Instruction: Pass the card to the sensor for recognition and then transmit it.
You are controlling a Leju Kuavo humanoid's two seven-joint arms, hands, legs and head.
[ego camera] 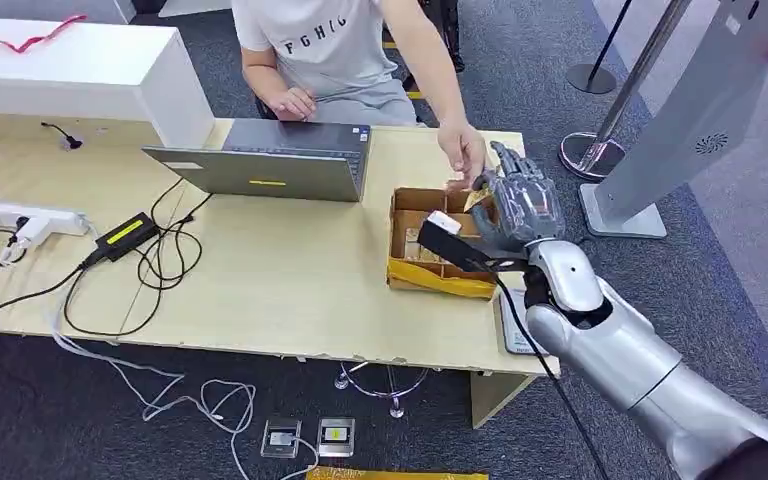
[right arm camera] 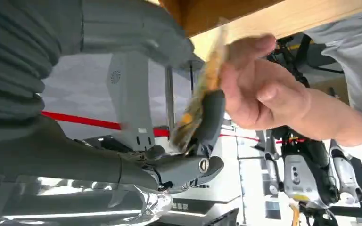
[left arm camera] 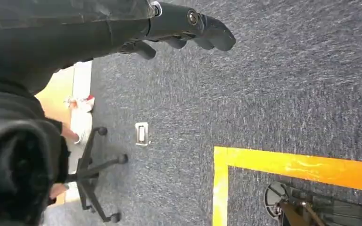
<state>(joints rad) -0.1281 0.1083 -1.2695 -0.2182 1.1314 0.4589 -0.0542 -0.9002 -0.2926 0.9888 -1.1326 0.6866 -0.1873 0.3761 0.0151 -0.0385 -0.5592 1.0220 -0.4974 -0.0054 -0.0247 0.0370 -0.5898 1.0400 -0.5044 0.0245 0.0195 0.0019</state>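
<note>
My right hand [ego camera: 518, 207] is raised over the far right end of the wooden table [ego camera: 280, 290], above an open cardboard box [ego camera: 407, 272]. It pinches a thin yellowish card [right arm camera: 202, 89] between the thumb and a dark finger [right arm camera: 209, 120]; the card [ego camera: 478, 200] is blurred in the right wrist view. A seated person's hand [ego camera: 463, 150] reaches in, and its fingers [right arm camera: 259, 87] touch the card's far edge. My left hand [left arm camera: 188, 26] hangs over dark carpet, its fingers apart and holding nothing.
A grey laptop [ego camera: 270, 165] stands open at the table's back. Cables, a power strip [ego camera: 20, 218] and a black adapter [ego camera: 125, 235] lie at the left. A white standing terminal [ego camera: 700, 110] and stanchion bases [ego camera: 590, 75] are on the right. A small white device [ego camera: 513, 328] sits at the table's right edge.
</note>
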